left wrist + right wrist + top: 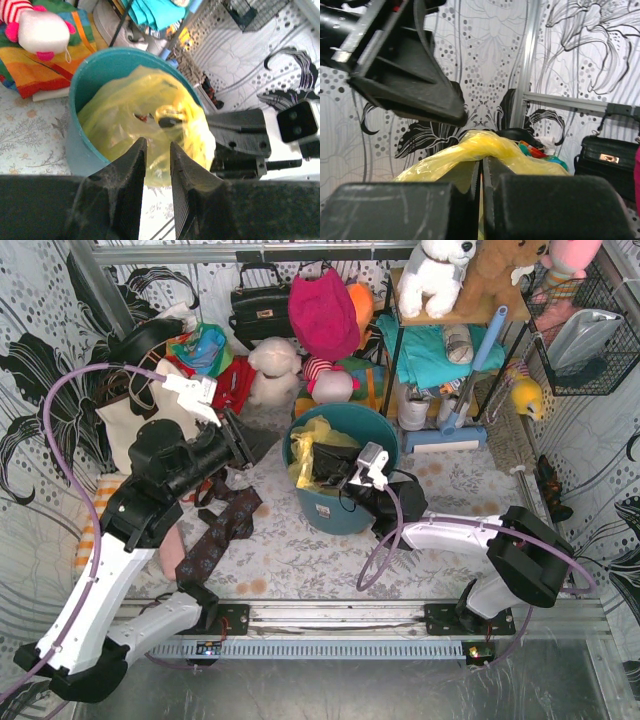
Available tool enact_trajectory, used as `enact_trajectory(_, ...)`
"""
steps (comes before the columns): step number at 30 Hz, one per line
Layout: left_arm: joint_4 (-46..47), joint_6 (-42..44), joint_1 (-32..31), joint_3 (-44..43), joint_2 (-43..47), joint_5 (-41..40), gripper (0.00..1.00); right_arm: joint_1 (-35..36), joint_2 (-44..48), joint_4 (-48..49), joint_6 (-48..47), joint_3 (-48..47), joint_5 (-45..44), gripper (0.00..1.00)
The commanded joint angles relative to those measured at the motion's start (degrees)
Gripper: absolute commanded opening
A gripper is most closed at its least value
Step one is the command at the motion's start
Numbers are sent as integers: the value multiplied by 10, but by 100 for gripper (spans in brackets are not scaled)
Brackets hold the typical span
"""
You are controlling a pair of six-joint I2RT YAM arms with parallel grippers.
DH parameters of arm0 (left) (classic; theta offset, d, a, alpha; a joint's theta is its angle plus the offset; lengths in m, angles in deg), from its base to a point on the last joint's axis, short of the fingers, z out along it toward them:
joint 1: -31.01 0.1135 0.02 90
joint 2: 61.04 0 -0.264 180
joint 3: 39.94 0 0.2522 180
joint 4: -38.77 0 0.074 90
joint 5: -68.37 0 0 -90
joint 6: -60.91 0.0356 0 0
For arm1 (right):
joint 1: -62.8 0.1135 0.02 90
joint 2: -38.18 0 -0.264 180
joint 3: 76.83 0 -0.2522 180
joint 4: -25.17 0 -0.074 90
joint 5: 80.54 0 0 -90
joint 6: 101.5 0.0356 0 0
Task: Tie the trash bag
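The yellow trash bag (310,440) sits in the round teal bin (345,510) at the middle of the table; its crinkly top is bunched up. My right gripper (322,466) reaches over the bin's near rim and is shut on a twisted fold of the bag (485,145), right at the tips (481,162). My left gripper (240,438) hovers just left of the bin, jaws slightly apart and empty (157,147), pointing at the bag (130,110) and bin (80,145). The right gripper's finger (237,132) shows at the bag's right side.
A cream tote bag (125,425) and patterned dark cloth (225,530) lie left of the bin. A black handbag (262,305), plush toys (275,370) and a shelf rack (440,350) crowd the back. A wire basket (590,330) hangs on the right wall.
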Motion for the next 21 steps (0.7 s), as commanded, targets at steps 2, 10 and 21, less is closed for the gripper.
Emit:
enact_trajectory(2, 68, -47, 2, 14, -4, -29, 34, 0, -1, 35, 16, -22, 60, 0)
enact_trajectory(10, 175, -161, 2, 74, -23, 93, 41, -1, 0, 38, 8, -18, 62, 0)
enact_trajectory(21, 168, -179, 3, 86, -13, 109, 34, 0, 3, 44, 5, -15, 60, 0)
